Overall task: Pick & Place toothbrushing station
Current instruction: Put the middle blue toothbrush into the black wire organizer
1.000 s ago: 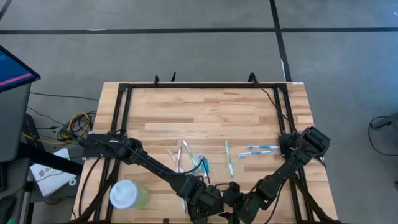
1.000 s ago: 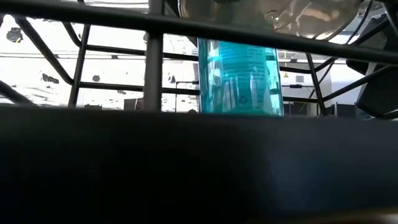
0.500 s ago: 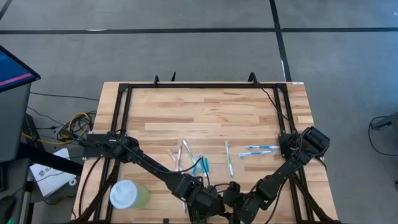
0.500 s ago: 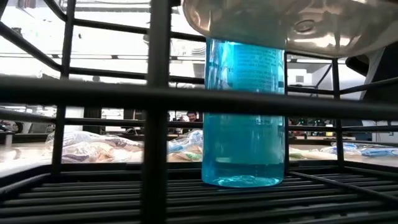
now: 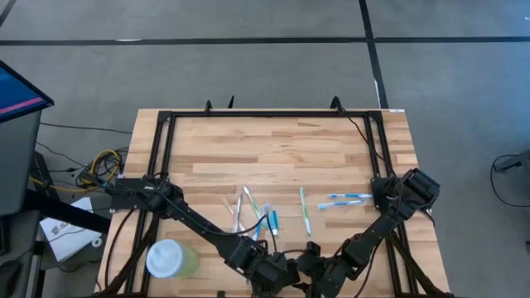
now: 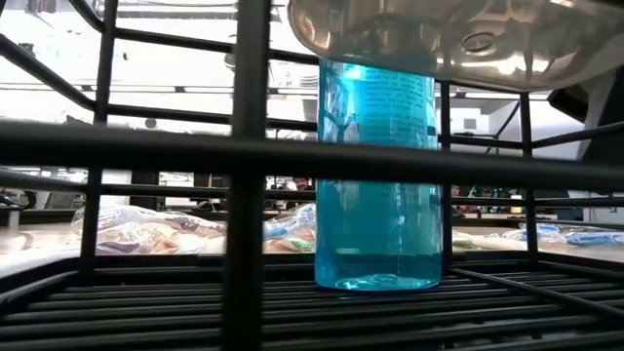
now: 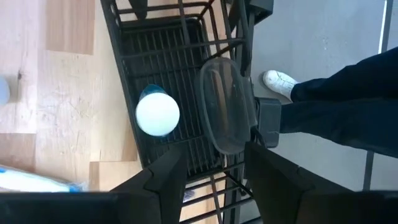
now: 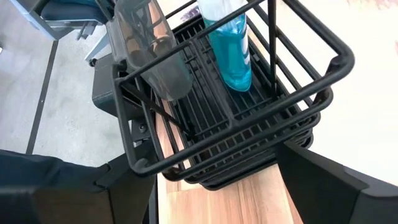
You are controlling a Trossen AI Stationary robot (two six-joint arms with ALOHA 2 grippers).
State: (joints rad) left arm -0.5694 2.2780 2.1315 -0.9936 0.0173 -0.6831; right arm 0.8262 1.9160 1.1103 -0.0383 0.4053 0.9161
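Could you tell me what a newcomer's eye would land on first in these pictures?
Probably the blue bottle standing upright in the black wire rack at the table's near edge, with both grippers, left and right, open just beside the rack. Next, the toothbrushes scattered mid-table, and the pale green cup at the near left.

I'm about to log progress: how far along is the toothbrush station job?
Done: the blue bottle stands in the black wire basket. In hand: no toothbrush; the left hand and the open right hand are at that basket, at the front edge of the table. Left: the toothbrushes lie loose on the table, none in the basket.
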